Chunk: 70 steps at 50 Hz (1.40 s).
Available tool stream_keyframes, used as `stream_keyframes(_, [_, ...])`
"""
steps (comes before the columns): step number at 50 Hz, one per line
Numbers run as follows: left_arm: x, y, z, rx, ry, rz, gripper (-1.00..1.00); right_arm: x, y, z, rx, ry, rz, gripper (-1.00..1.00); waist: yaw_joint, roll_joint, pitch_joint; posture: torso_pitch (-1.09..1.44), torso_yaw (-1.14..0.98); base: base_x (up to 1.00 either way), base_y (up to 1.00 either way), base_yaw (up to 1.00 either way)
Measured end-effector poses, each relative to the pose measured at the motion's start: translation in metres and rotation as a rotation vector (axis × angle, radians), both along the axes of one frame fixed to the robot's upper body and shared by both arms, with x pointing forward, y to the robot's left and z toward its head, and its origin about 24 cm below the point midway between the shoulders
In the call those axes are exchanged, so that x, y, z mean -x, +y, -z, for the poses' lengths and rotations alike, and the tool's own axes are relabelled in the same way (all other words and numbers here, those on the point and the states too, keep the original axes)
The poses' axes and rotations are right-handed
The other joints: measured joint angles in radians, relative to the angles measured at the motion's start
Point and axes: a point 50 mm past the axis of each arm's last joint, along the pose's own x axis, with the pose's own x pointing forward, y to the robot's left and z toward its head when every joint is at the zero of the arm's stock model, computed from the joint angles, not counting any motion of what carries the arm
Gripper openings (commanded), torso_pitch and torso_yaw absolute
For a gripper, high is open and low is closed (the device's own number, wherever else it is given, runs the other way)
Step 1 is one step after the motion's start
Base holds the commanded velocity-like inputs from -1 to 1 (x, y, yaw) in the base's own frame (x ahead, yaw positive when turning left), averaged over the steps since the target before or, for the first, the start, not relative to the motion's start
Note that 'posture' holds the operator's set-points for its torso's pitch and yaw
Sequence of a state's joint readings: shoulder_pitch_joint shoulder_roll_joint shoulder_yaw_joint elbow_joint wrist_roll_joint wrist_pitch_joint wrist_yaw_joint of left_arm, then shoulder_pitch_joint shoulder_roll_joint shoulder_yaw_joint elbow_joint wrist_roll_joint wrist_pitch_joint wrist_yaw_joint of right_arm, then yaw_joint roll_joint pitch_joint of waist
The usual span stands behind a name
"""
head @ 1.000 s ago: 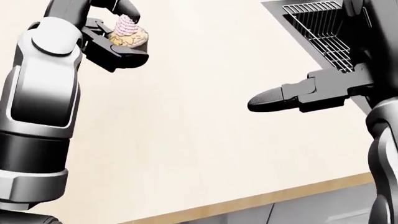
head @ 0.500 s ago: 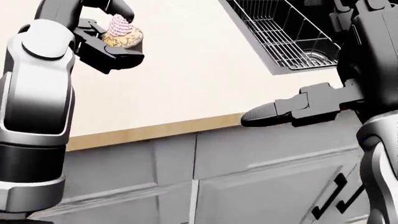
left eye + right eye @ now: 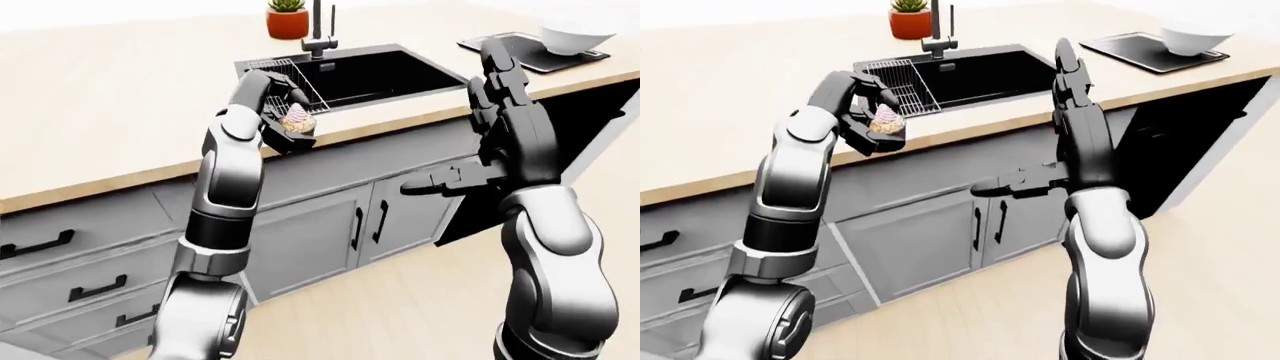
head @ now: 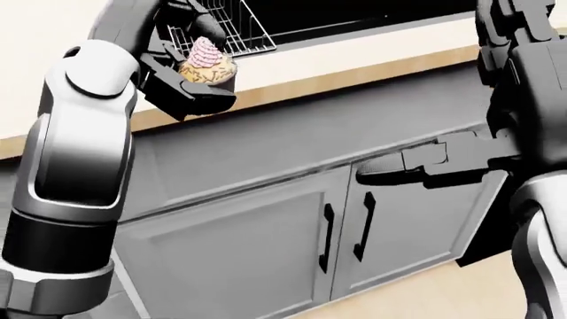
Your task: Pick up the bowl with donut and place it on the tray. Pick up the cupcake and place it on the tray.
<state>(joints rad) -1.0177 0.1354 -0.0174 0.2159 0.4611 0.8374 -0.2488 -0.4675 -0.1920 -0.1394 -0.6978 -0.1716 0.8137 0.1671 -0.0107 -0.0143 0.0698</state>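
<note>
Left hand [image 4: 191, 80]: fingers clamped on the cupcake [image 4: 209, 63], held in the air over the bench [image 3: 110, 112] edge, beside the sink [image 3: 375, 71]. Right hand [image 3: 500, 71]: raised, empty, fingers apart. The tray [image 3: 1140, 52] carries the bowl [image 3: 1193, 37] at far right. Risk, as judged: the long carry could tilt the cupcake loose from its shallow grip.

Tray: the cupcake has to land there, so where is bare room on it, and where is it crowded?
The bowl fills the tray's right part in the right-eye view. Bare patch: the tray's left end, toward the sink. The left hand holds the cupcake left of the sink.
</note>
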Motion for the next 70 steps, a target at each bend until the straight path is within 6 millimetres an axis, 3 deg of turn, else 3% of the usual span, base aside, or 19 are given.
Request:
stream_keyframes(3, [0.003, 0.007, -0.011, 0.01, -0.046, -0.022, -1.0, 0.004, 0.005, -0.008, 0.009, -0.047, -0.024, 1.0, 0.016, 0.091, 0.027, 0.0, 0.0, 0.11, -1.0, 0.0])
stream_keyframes(5, [0.004, 0.016, -0.012, 0.009, -0.061, -0.057, -1.0, 0.006, 0.01, -0.004, 0.006, -0.046, -0.059, 1.0, 0.051, 0.079, 0.036, 0.0, 0.0, 0.16, -1.0, 0.0])
stream_keyframes(10, [0.002, 0.022, -0.009, 0.006, -0.044, -0.098, -1.0, 0.003, 0.011, -0.005, 0.011, -0.038, -0.073, 1.0, 0.066, 0.041, -0.026, 0.0, 0.0, 0.16, -1.0, 0.0])
stream_keyframes(16, [0.005, 0.016, -0.022, 0.0, -0.101, -0.066, -1.0, 0.005, 0.011, -0.009, 0.015, -0.072, -0.068, 1.0, 0.069, -0.07, -0.038, 0.0, 0.0, 0.17, -1.0, 0.0])
stream_keyframes(20, [0.001, 0.005, 0.002, -0.006, -0.006, -0.025, -1.0, -0.001, 0.003, 0.004, 0.0, 0.007, -0.029, 1.0, 0.043, -0.058, -0.005, 0.0, 0.0, 0.28, -1.0, 0.0])
stream_keyframes(25, [0.002, 0.01, -0.008, 0.002, -0.039, -0.04, -1.0, 0.004, 0.007, -0.005, 0.007, -0.045, -0.049, 1.0, 0.041, -0.001, 0.011, 0.0, 0.0, 0.4, -1.0, 0.0])
stream_keyframes(28, [0.004, 0.016, -0.016, 0.001, -0.084, -0.064, -1.0, 0.005, 0.011, -0.003, 0.006, -0.051, -0.074, 1.0, 0.084, 0.038, 0.009, 0.0, 0.0, 0.53, -1.0, 0.0])
stream_keyframes(31, [0.003, 0.02, -0.005, -0.001, -0.044, -0.083, -1.0, 0.001, 0.012, 0.006, 0.004, -0.002, -0.089, 1.0, 0.083, 0.048, -0.035, 0.0, 0.0, 0.56, -0.98, 0.0])
stream_keyframes(34, [0.003, 0.015, -0.01, -0.003, -0.059, -0.067, -1.0, 0.003, 0.01, -0.001, 0.003, -0.041, -0.074, 1.0, 0.107, 0.02, -0.036, 0.0, 0.0, 0.67, -0.85, 0.0])
stream_keyframes(36, [0.005, 0.012, -0.018, -0.003, -0.096, -0.053, -1.0, 0.007, 0.01, -0.006, 0.009, -0.078, -0.068, 1.0, 0.096, -0.042, -0.035, 0.0, 0.0, 0.76, -0.64, 0.0])
stream_keyframes(38, [0.006, 0.006, -0.008, -0.005, -0.077, -0.031, -1.0, 0.006, 0.006, 0.0, 0.008, -0.048, -0.049, 1.0, 0.071, -0.044, -0.004, 0.0, 0.0, 0.57, -0.29, 0.0])
stream_keyframes(41, [0.003, 0.002, -0.001, -0.007, -0.027, -0.007, -1.0, 0.004, 0.005, 0.0, 0.002, -0.04, -0.036, 1.0, 0.053, -0.094, -0.021, 0.0, 0.0, 0.06, -0.01, 0.0])
stream_keyframes(47, [0.004, 0.0, -0.005, -0.005, -0.047, -0.003, -1.0, 0.006, 0.002, 0.004, 0.008, -0.037, -0.016, 1.0, 0.012, -0.019, 0.014, 0.0, 0.0, 0.0, 0.07, 0.5])
stream_keyframes(49, [0.004, 0.0, -0.006, -0.007, -0.05, 0.002, -1.0, 0.003, 0.001, 0.004, 0.0, -0.023, -0.009, 1.0, 0.047, -0.011, 0.024, 0.0, 0.0, 0.0, 0.0, 1.0])
stream_keyframes(51, [0.004, 0.007, -0.006, -0.003, -0.051, -0.022, -1.0, 0.002, 0.006, 0.003, -0.002, -0.025, -0.031, 1.0, 0.085, 0.03, 0.041, 0.0, 0.0, 0.0, 0.0, 1.0])
stream_keyframes(53, [0.003, 0.017, 0.003, -0.002, -0.013, -0.065, -1.0, 0.0, 0.012, 0.006, -0.004, -0.002, -0.071, 1.0, 0.064, 0.061, 0.02, 0.0, 0.0, 0.0, 0.0, 1.0])
stream_keyframes(55, [0.002, 0.02, 0.003, 0.001, 0.001, -0.087, -1.0, 0.001, 0.013, 0.004, -0.001, -0.008, -0.083, 1.0, 0.061, 0.043, -0.019, 0.0, 0.0, 0.0, 0.0, 1.0])
stream_keyframes(59, [0.007, 0.007, -0.024, -0.008, -0.113, -0.036, -1.0, 0.008, 0.007, -0.008, 0.0, -0.084, -0.051, 1.0, 0.023, -0.07, -0.025, 0.0, 0.0, 0.0, 0.0, 1.0])
stream_keyframes(70, [0.005, 0.011, -0.009, -0.002, -0.055, -0.047, -1.0, 0.003, 0.009, 0.0, -0.005, -0.036, -0.059, 1.0, 0.036, -0.03, -0.038, 0.0, 0.0, 0.0, 0.01, 0.82])
